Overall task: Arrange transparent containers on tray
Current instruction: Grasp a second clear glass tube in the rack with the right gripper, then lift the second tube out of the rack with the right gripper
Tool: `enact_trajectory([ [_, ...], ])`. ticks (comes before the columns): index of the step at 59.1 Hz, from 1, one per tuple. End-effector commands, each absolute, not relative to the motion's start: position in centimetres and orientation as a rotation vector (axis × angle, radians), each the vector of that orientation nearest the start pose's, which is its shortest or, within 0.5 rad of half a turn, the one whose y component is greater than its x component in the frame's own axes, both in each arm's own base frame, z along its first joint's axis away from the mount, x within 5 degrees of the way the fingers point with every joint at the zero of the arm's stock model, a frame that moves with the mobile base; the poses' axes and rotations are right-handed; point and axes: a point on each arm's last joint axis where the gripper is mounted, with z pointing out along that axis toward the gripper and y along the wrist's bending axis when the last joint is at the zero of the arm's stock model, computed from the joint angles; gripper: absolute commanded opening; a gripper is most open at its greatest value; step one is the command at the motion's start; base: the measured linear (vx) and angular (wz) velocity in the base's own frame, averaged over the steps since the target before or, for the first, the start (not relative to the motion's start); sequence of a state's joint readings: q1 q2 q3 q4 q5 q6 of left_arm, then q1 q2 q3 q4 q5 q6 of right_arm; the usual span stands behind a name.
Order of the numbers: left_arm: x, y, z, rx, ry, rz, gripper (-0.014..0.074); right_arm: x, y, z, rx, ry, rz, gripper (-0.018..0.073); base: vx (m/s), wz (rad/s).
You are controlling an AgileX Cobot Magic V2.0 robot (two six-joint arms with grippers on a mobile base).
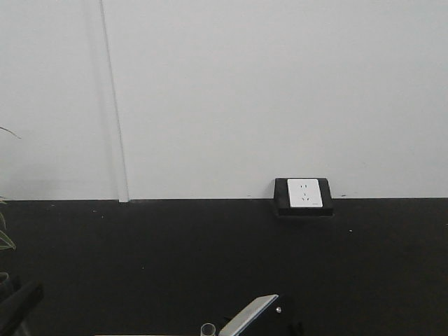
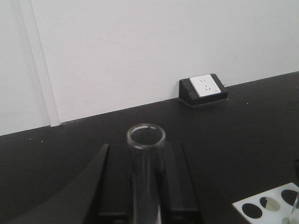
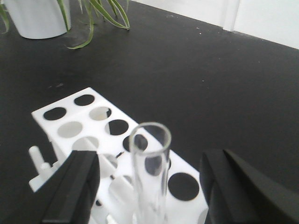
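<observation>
Pinched upright between the pressed-in left jaws, a clear test tube point(image 2: 145, 186), rim above the black desk point(image 2: 233, 121). Between the wide-spread right jaws, touching neither, a second test tube point(image 3: 149, 177) standing in a white rack point(image 3: 86, 115).

My left fingers point(image 2: 181, 186) were matte black. The long glass test tube point(image 2: 145, 154) was clear and colourless. The flat tabletop point(image 2: 70, 144) was black and the wall point(image 2: 140, 46) plain white. The white plastic tube rack point(image 3: 70, 128) showed rows of dark round holes. The white socket plate point(image 2: 205, 85) sat in black housing.
</observation>
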State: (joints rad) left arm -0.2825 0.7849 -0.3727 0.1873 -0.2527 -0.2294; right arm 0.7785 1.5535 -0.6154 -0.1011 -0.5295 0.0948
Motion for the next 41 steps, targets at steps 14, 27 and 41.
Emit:
enact_trajectory([
  [14,15.5,-5.1,30.5,0.214,1.511,-0.329,0.0055,23.1,23.4,21.6,-0.705,1.653,0.614,0.0526,0.0,0.0],
  [27,15.5,-5.1,30.5,0.214,1.511,-0.329,0.0056,23.1,23.3,21.4,-0.715,1.678,0.606,0.0489,0.0,0.0],
  [41,15.5,-5.2,30.6,0.214,1.504,-0.331,0.0056,23.1,23.3,21.3,-0.717,1.685,0.603,0.0383,0.0,0.0],
])
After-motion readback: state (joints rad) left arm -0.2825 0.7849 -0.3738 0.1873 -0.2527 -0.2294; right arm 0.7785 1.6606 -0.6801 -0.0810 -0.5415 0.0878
